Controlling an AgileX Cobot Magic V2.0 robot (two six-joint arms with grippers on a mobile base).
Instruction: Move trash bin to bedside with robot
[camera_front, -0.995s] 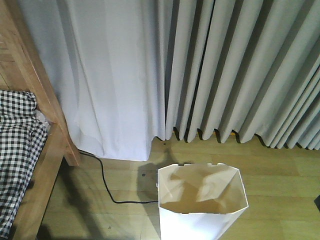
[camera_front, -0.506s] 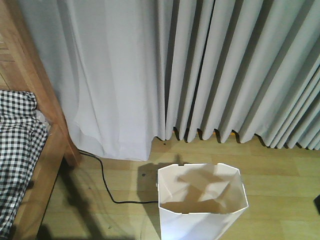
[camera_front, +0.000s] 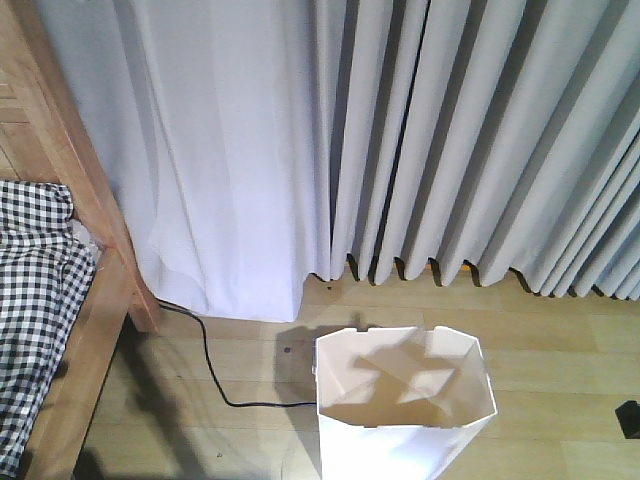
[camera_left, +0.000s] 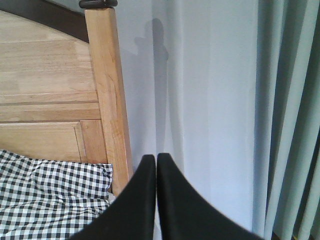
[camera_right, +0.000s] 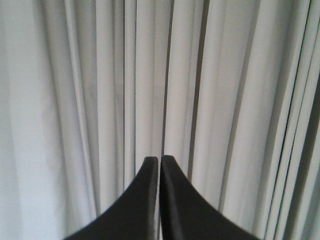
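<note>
Since a second ago my right gripper lowered and shadows inside the trash bin (camera_front: 405, 395) shifted; it stands near the bedside (camera_front: 60, 300). Both my left gripper (camera_left: 152, 162) and right gripper (camera_right: 154, 165) closed, empty. Next: push bin leftward toward bed.

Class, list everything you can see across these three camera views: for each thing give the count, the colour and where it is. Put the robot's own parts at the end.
trash bin: one, white with cream inside, standing on the floor at bottom centre of the front view.
bed: one, light-brown wooden frame with black-and-white checked bedding, at the left.
curtains: pale grey-white, hanging across the back wall.
cable: one, black, lying on the floor between bed and bin.
floor: light wood planks.
left gripper: one, black, jaws together, pointing at the bed's headboard post.
right gripper: one, black, jaws together, facing the curtains.
</note>
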